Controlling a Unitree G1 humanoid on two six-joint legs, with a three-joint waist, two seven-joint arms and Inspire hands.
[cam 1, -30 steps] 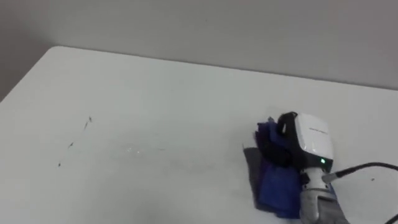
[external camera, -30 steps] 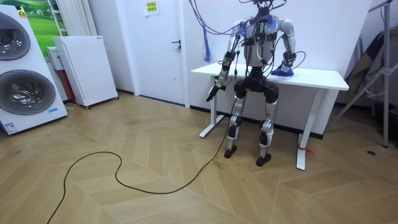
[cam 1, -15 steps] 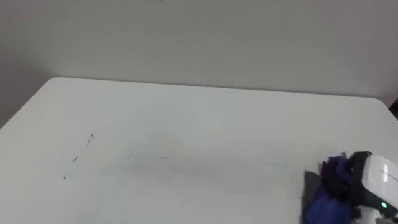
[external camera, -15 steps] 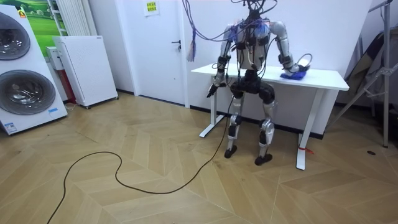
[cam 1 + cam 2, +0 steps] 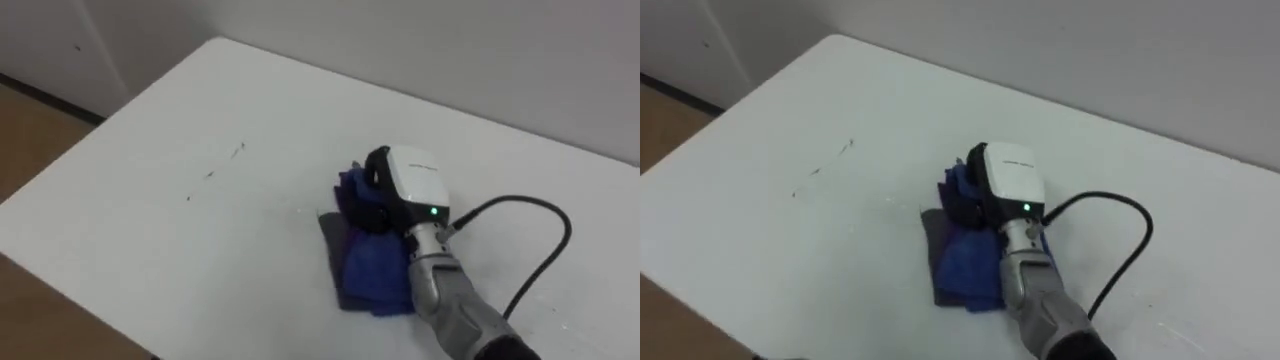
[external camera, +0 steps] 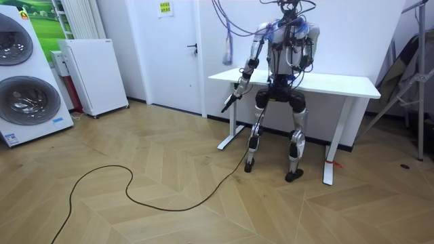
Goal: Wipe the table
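Room view first: the robot is standing at the near side of the white table (image 6: 342, 85). Its left hand (image 6: 229, 103) is hanging down off the table's left end, and it is spread wide open. Down on the tabletop, the blue cloth (image 5: 372, 272) is lying a little right of centre, bunching up at its far end. The right hand (image 5: 404, 186) is bearing down on that bunch, its dark fingers curling into the fabric and gripping it. To the left, well apart from the cloth, small dark specks (image 5: 213, 173) are sitting unwiped. By my reading the wiping is under way but not finishing yet: the left stretch with those specks is waiting, and the cloth needs carrying over there.
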